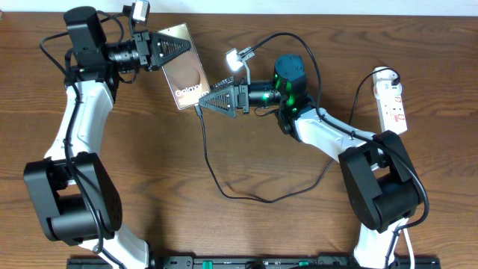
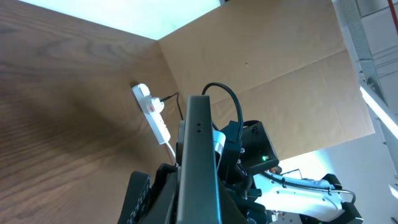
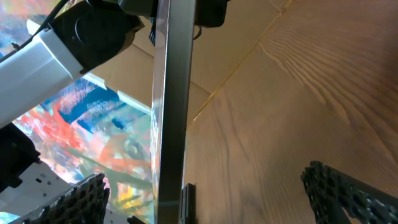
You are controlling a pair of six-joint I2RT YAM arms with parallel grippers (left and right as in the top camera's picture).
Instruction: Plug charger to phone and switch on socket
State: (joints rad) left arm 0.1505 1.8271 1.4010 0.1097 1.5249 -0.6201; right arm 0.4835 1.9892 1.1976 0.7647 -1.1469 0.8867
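Left gripper [image 1: 181,47] clamped on the gold glossy rectangular phone [image 1: 187,78], held edge-up off the wooden table [image 1: 149,164], right gripper [image 1: 204,99] spread open around its lower end where the limp thin black charger cable [image 1: 213,175] arrives, best pinched at its stiff tip, I'd say.

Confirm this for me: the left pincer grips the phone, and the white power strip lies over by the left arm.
One thing is wrong: the side. The left pincer does grip the phone, but the white power strip lies over by the right arm, not the left. The overhead view shows it.
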